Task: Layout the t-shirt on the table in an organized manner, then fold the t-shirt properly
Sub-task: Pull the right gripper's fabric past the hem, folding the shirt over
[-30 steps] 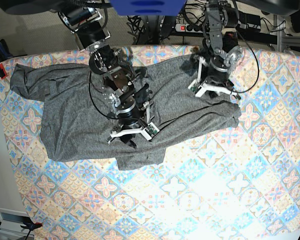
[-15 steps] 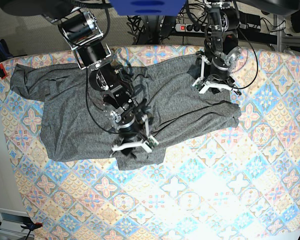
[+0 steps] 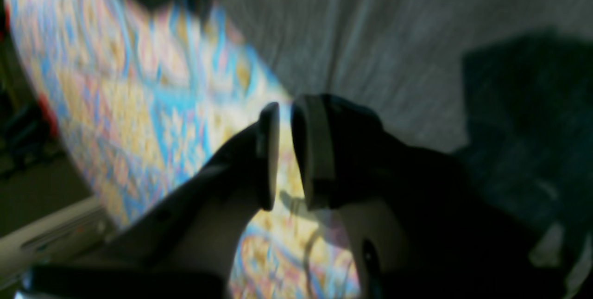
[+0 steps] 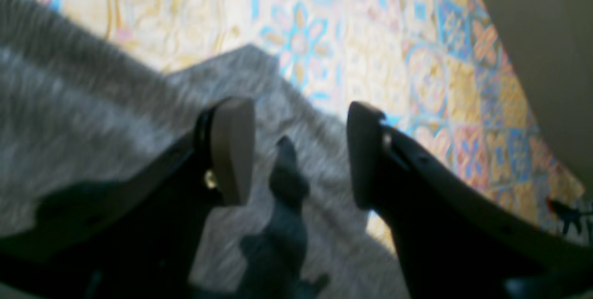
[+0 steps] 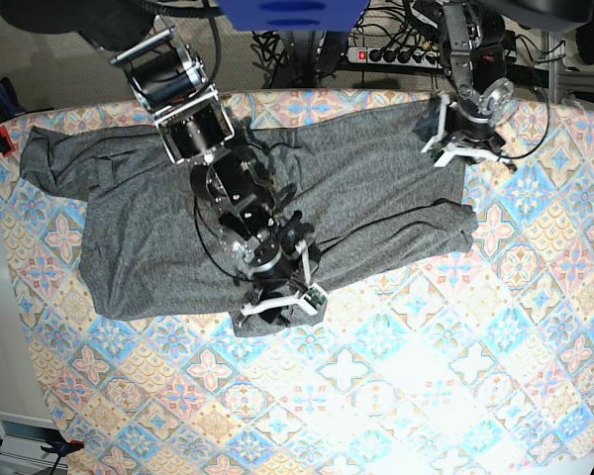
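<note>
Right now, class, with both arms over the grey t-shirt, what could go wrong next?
1. The right gripper hangs open over a loose flap of the t-shirt at its near hem; closing there may catch several layers.
2. The left gripper looks nearly shut with no cloth between its fingers, near the table edge; it may have missed its grasp.
3. The shirt lies bunched, so folding now would lock creases in.

**No readable text**

No lettering, labels, brand marks, numbers or signs legible in any view. Only plain grey knit on the t-shirt (image 5: 139, 218), without print. Only floral tile patterning on the table (image 5: 455, 376) cloth, no writing. Both wrist views too blurred to read anything.
</note>
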Tool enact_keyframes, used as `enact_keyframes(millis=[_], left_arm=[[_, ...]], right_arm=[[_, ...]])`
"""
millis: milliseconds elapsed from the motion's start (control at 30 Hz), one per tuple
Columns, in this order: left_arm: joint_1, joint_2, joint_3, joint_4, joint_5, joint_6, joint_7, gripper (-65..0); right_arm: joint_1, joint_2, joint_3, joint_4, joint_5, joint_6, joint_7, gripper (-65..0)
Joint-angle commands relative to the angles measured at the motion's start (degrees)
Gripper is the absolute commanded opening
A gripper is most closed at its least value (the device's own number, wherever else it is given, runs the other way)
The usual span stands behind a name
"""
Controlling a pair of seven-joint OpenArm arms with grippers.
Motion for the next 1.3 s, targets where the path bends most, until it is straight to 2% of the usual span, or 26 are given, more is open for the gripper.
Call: enact_keyframes(millis=[0,167,300,667,900,967,1267], left_arm=[[0.13,0.12,0.13,0.89,1.06,-1.35,2.17,-55.1],[-2.51,4.95,0.22,5.55,0.09,-1.35,2.17,-55.1],[-4.27,7.15,0.31,7.49,0.62,-1.35,2.17,-55.1],[-4.88,7.59,0.31,7.75,0.62,-1.35,2.17,-55.1],[-4.62,7.68,0.22,7.84,0.62,-1.35,2.25,-55.1],[-4.53,7.68,0.22,8.01,0.62,-1.35,2.25,-55.1],[-4.44,8.38,-0.13,8.54,0.62,-1.35,2.25,-55.1]], right_arm=[[2.29,-0.11,0.02,-0.31,-0.06,-0.94,1.44,-34.6],[4.48,-3.71,0.11,-8.75,-0.06,-0.94,3.64,-34.6],[4.75,-3.89,0.11,-12.35,-0.06,-0.94,5.31,-34.6],[4.75,-3.98,-0.06,-13.67,-0.06,-0.94,5.31,-34.5],[8.97,-4.07,-0.15,-22.02,-0.15,-0.94,6.36,-34.8],[9.14,-4.07,-0.15,-24.13,-0.15,-0.94,8.21,-36.7],[9.14,-4.07,-0.15,-26.24,-0.15,-0.94,8.56,-56.2]])
